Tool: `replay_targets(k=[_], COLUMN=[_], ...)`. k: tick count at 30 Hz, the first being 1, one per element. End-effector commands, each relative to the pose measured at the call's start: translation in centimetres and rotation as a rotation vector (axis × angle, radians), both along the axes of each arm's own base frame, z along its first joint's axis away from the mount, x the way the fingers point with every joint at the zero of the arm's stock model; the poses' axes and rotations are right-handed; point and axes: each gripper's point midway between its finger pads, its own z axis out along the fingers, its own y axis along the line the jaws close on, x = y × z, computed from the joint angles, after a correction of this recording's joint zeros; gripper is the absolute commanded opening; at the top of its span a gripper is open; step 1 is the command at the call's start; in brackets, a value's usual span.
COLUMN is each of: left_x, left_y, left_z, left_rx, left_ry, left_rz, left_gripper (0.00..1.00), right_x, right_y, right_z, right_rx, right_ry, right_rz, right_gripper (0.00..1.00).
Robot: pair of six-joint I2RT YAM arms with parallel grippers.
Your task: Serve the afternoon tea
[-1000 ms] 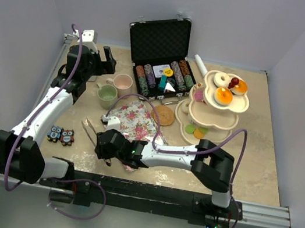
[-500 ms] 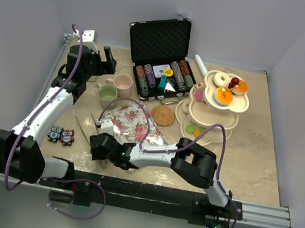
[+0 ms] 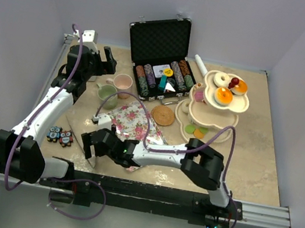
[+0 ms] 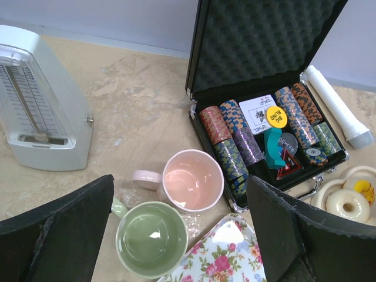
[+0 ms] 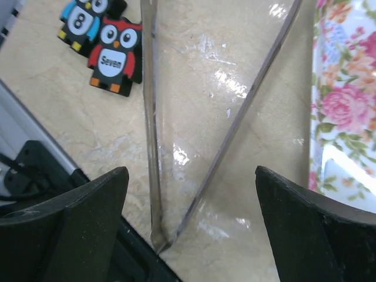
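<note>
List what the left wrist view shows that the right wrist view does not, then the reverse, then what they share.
Only the left wrist view: a white metronome, the pink cup with the green cup just in front of it, the open chip case, a white cylinder beside the case, and a donut at the right edge.

Only the right wrist view: two owl figures and metal tongs lying open on the surface.

Both: the floral tray and the beige table.
</note>
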Motion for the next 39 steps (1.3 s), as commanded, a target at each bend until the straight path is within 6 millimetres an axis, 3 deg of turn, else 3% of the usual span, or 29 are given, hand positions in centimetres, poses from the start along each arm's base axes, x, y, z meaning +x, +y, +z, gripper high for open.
replay_targets(k=[1, 2, 4, 10, 17, 22, 28, 32, 39], left_x=[0.0, 0.0, -0.3, -0.5, -0.2, -0.1, -0.1, -0.1, -0.1], left_y=[0.0, -0.1, 0.1, 0.5, 0.3, 0.0, -0.2, -0.3, -0.4], left_z=[1.6, 1.9, 2.5, 3.0, 2.2, 2.0, 1.7, 1.8, 1.9], left_rx=[0.017, 0.017, 0.022, 0.033, 0.029, 0.022, 0.017, 0.015, 0.010], left_ry=[-0.046, -0.052, -0.070, -0.086, -0.067, -0.062, -0.054, -0.057, -0.059], left_rz=[-0.013, -0.015, -0.010, 0.009, -0.001, -0.011, -0.021, -0.025, -0.030], left_gripper=[0.99, 0.99, 0.99, 0.99, 0.99, 0.99, 0.99, 0.99, 0.99], right_x=[1.1, 1.7, 2.9, 8.4, 10.9, 12.4, 13.9, 14.5, 13.6], right_y=[-2.4, -3.3, -6.2, -14.9, -20.3, -22.8, -24.4, -24.6, -23.6], right_z=[7.7, 8.7, 8.4, 5.8, 2.4, 1.2, 0.2, -1.1, -3.3], right_rx=[0.084, 0.091, 0.027, -0.033, -0.079, -0.128, -0.181, -0.193, -0.197], right_ry=[-0.091, -0.109, -0.107, -0.072, -0.021, -0.042, -0.064, -0.045, 0.023], right_rz=[-0.054, -0.078, -0.114, -0.198, -0.210, -0.287, -0.334, -0.334, -0.275], right_gripper=[0.93, 0.93, 0.93, 0.87, 0.76, 0.75, 0.73, 0.70, 0.62])
